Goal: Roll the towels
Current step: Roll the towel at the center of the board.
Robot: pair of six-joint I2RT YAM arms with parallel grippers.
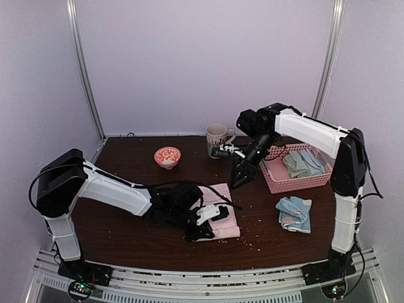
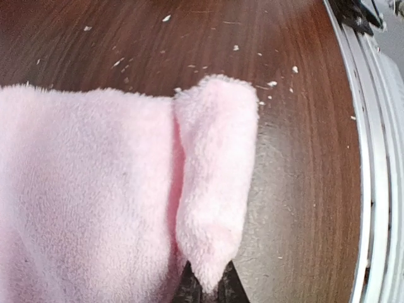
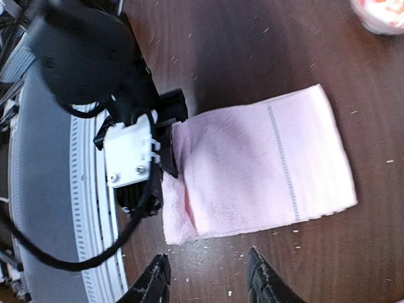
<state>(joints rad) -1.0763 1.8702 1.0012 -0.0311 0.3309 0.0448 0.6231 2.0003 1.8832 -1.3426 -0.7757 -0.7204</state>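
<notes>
Though left tool [image 2: 208,289] tips half-hidden, clenched on pink towel [image 3: 265,164]; right tool [image 3: 208,265] released.

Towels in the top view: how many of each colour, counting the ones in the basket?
Pale pink towel, on the table: 1
Light blue patched towel, on the table: 1
Sage green towel, in the pink basket: 1
Pale blue towel, in the basket: 1
Total: 4

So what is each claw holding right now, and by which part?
The left claw is shut on the pink towel, pinching its turned-over near edge. The right claw hangs open above the table, holding nothing.
</notes>
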